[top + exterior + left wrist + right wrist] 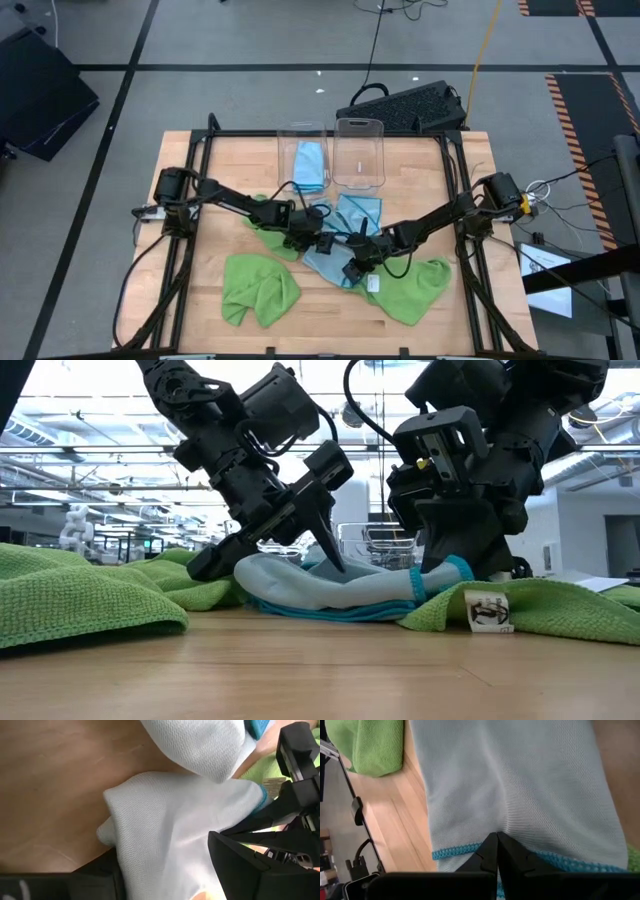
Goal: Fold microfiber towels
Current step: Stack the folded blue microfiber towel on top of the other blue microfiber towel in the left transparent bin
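Observation:
A light blue microfiber towel (330, 262) lies bunched at the table's middle, its turquoise hem (420, 588) toward the right. My left gripper (303, 238) stands open over the towel's left part, its two fingers wide apart with a hump of cloth (175, 830) between them. My right gripper (355, 270) is shut on the same towel at its near right part. Lime green towels lie crumpled at the near left (258, 288), the near right (420, 290) and behind the left gripper (265, 225). My left gripper slants down from the table's left, and one fingertip (336, 565) rests on top of the bunched cloth. The other finger (210, 565) lies low beside the towel. The cloth stays on the table. My right gripper pinches the towel's turquoise hemmed edge (470, 851) between its two fingertips. It slants down from the table's right. The cloth puckers just past the tips (501, 820). One layer or several, I cannot tell. The towel rests on the table.
Two clear bins stand at the far middle: the left one (303, 150) holds a blue towel (312, 165), the right one (360, 150) stands beside it. Another light blue cloth (358, 210) lies just before them. A black frame (200, 190) rims the table.

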Controlling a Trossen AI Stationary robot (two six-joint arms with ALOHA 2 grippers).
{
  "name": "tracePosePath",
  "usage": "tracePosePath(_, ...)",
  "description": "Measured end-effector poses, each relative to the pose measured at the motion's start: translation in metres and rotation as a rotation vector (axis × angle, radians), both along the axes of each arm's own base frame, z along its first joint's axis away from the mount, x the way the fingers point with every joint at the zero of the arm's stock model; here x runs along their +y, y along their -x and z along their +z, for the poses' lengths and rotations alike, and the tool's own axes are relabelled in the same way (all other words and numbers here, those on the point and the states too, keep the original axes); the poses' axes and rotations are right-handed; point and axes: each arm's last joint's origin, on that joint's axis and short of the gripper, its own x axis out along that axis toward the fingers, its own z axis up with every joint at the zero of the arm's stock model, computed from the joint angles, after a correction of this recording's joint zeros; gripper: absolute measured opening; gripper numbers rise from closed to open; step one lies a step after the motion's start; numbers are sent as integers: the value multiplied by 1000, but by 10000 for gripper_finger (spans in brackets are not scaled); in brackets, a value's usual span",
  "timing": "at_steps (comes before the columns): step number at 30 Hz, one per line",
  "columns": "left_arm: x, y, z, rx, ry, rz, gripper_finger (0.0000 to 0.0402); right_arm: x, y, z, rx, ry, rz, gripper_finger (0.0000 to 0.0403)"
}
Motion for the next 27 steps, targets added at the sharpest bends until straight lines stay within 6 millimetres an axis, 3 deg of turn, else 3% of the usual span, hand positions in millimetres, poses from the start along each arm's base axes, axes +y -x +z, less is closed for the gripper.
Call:
tracePosePath(3, -4, 0, 0, -1, -10, -7, 210, 0, 0, 0, 1, -2, -2, 0)
tracePosePath(11, -19, 2, -1, -15, -87, -30, 95, 0, 0, 0, 7, -14, -23, 0)
tracePosePath(18, -24, 2, -1, -36, -183, -48, 23, 0, 0, 0, 11, -21, -40, 0)
tracePosePath(27, -27, 5, 1, -37, -288, -77, 14, -1, 0, 7, -14, -21, -43, 0)
